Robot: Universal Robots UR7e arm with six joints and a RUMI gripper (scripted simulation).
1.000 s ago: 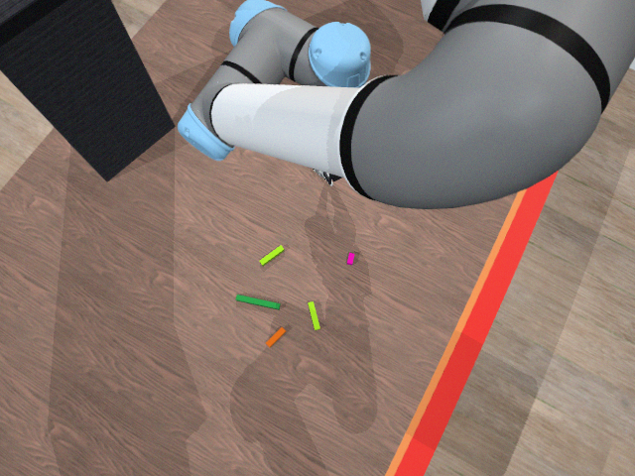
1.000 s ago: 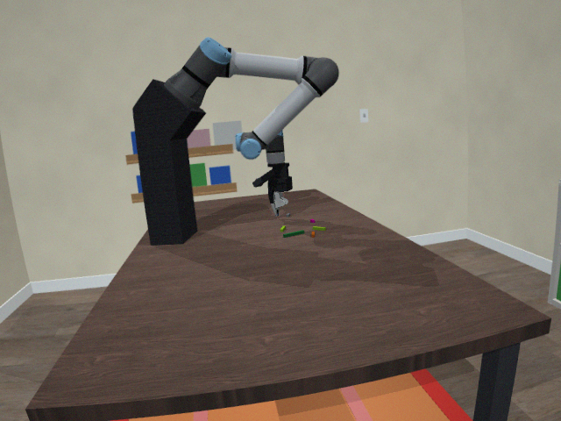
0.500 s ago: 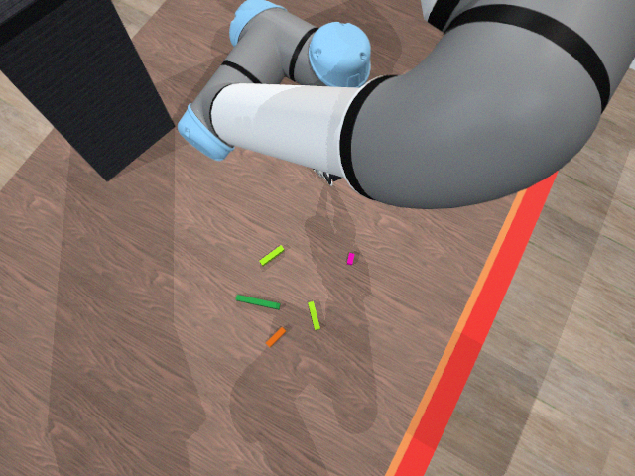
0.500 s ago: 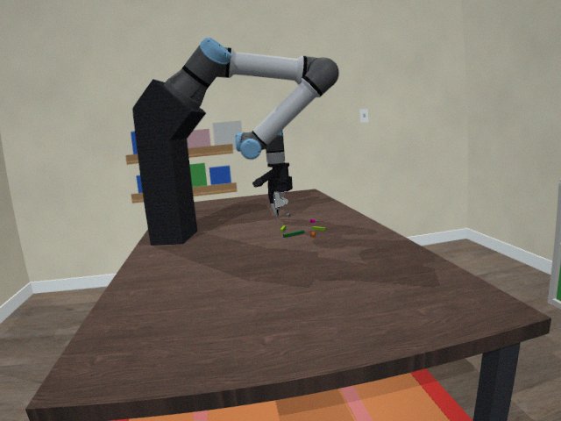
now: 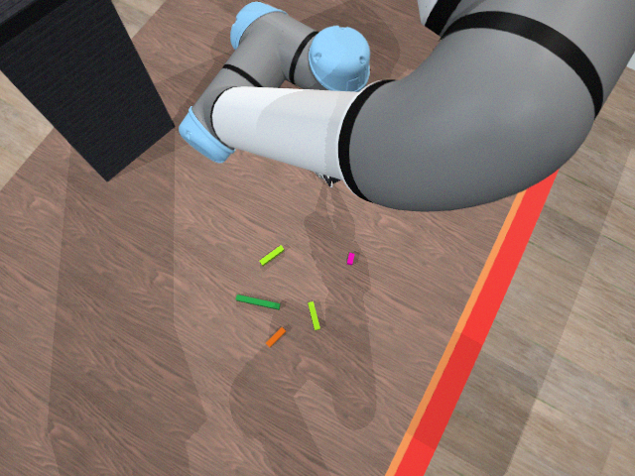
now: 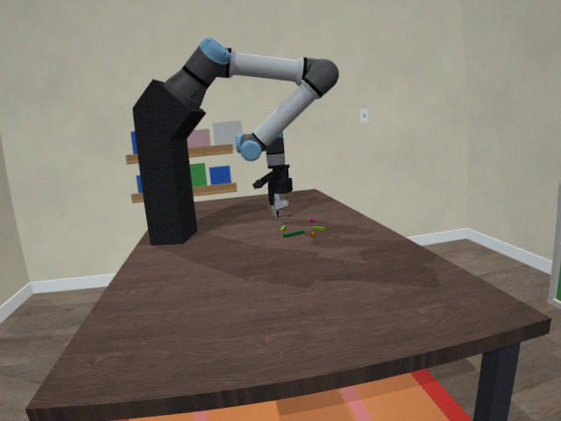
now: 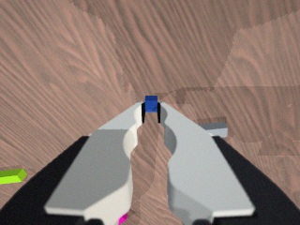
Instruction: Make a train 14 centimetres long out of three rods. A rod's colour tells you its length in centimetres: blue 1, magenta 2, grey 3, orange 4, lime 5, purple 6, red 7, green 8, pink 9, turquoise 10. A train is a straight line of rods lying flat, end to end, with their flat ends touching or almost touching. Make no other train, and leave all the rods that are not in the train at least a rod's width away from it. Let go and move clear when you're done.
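Two plain beige walls (image 6: 385, 45) are seen behind a dark wood-grained table (image 5: 128, 307) (image 6: 272, 317) (image 7: 70, 70), whose top is crossed by shadows. Beneath it, one striped rug (image 5: 492, 297) (image 6: 312, 408) is laid on the plank floor. One arm (image 5: 287, 120) (image 6: 285, 113) is carried by one black pedestal (image 5: 97, 97) (image 6: 165, 181). Two wooden shelves are mounted behind the pedestal, an upper one (image 6: 212, 150) and a lower one (image 6: 215, 188).

Seven rods are counted. In the top view, with one green rod (image 5: 258, 301) (image 6: 293, 233) taken as the dial's centre, two lime ones are placed apart from it: the first lime rod (image 5: 271, 255) (image 6: 283, 228) between twelve and one, the second lime rod (image 5: 314, 315) (image 6: 318, 228) between three and four. One orange rod (image 5: 276, 336) (image 6: 313, 234) is found at five, one magenta rod (image 5: 350, 258) (image 6: 312, 221) (image 7: 123, 218) at two. In the wrist view, one grey rod (image 6: 287, 214) (image 7: 217, 129) is seen between three and four from the gripper (image 5: 330, 181) (image 6: 276, 214) (image 7: 151, 103). One blue rod (image 7: 151, 103) is pinched between its fingertips.
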